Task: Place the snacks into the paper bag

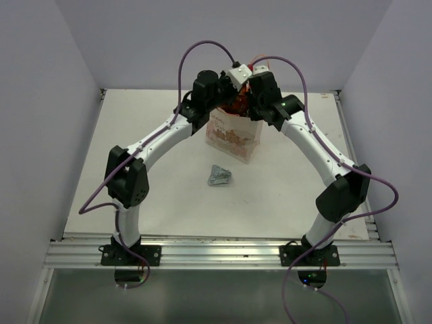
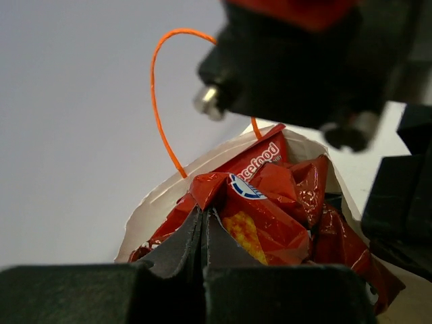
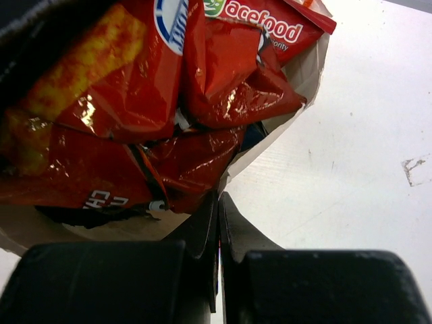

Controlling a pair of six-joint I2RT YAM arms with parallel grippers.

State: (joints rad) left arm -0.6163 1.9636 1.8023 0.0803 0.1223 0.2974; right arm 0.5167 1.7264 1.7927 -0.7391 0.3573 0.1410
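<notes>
The paper bag (image 1: 235, 138) stands upright at the table's middle back, with an orange cord handle (image 2: 156, 101). Red packets stick out of its mouth. My left gripper (image 2: 202, 212) is above the mouth, shut on a fold of the red-orange chips bag (image 2: 270, 216), which also shows in the right wrist view (image 3: 121, 81). My right gripper (image 3: 217, 197) is shut on the paper bag's rim (image 3: 307, 67). A red packet marked "CH" (image 3: 81, 182) and a red "acefood" packet (image 3: 270, 27) lie in the bag. The small silver foil packet (image 1: 219, 176) lies on the table in front of the bag.
The white table (image 1: 283, 182) has walls on the left, right and back. Both arms arch over it and meet above the bag. A metal rail (image 1: 223, 253) runs along the near edge.
</notes>
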